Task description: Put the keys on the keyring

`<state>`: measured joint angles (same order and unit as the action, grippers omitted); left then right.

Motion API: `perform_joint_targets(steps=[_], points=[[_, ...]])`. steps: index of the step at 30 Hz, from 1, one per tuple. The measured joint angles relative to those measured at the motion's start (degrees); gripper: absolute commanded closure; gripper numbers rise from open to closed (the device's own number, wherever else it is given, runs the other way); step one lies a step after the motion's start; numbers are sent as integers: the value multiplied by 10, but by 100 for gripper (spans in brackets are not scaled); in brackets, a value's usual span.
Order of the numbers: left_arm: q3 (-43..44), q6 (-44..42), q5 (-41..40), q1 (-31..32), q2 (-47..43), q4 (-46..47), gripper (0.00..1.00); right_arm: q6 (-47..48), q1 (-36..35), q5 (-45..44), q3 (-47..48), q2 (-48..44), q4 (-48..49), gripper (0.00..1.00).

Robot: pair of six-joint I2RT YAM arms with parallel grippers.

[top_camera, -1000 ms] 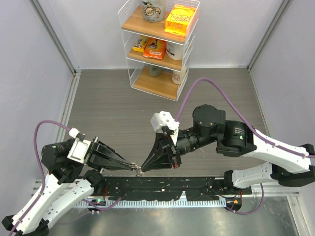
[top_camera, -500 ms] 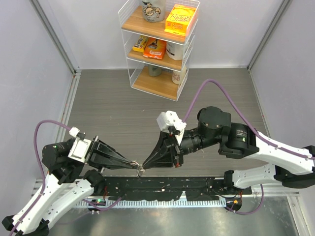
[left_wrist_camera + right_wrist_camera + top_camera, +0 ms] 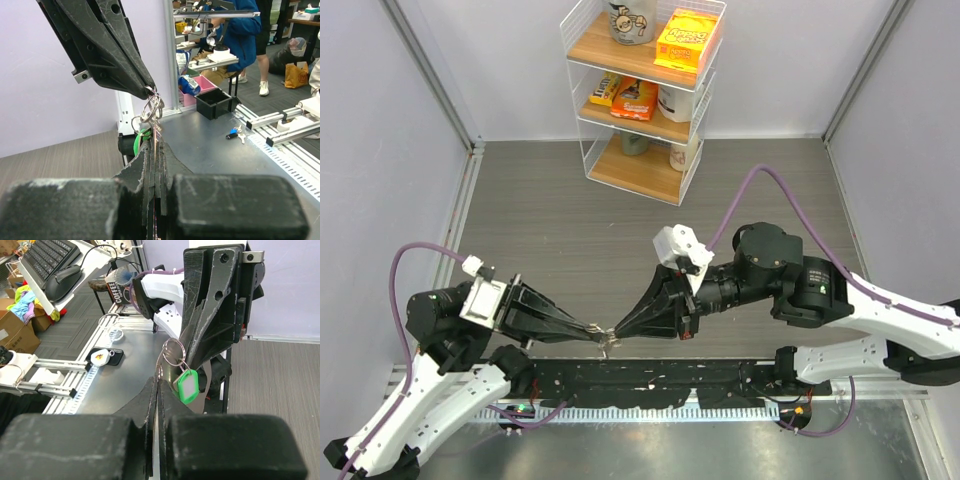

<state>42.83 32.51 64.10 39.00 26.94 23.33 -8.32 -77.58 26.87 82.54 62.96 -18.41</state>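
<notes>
- The left gripper (image 3: 590, 333) is closed. Seen from its own wrist, the fingers press flat together with a thin pale sliver of metal rising out from between the tips.
- The right gripper (image 3: 617, 335) is closed too. From the left wrist I see it come down from the upper left, with the bright wire rings bunched right at its tip.
- The two grippers meet tip to tip over the near edge of the desk (image 3: 550, 215), just in front of the arm bases.
- The keyring (image 3: 605, 344) hangs in the air between those tips, clear of the desk. As far as I can make out, each gripper pinches a part of it.
- Its green tag (image 3: 187, 386) dangles below the rings, tilted, with a white window on its face. It sits just beside my right fingertips.
- The keys are too small for me to pick out within that cluster.
- A small blue-and-silver item (image 3: 231, 134) lies on the metal surface to the side. I cannot say what it is.
- A wire shelf (image 3: 640, 95) holding boxes and packets stands at the far edge of the desk, well apart from the grippers.
</notes>
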Motion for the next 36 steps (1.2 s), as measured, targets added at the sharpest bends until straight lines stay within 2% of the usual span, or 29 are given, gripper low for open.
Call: perform_joint_targets(steps=[15,29,36], points=[[0,-2,-10,0,2,0,100,-23,-1,-48,-68,-45,80,95],[-12,-38,-54,0,-12,-22,100,-66,-2,-127,-231,-106,316,95],[-15,-63,-80,0,-32,-40,100,-74,-2,-137,-233,-103,380,95]])
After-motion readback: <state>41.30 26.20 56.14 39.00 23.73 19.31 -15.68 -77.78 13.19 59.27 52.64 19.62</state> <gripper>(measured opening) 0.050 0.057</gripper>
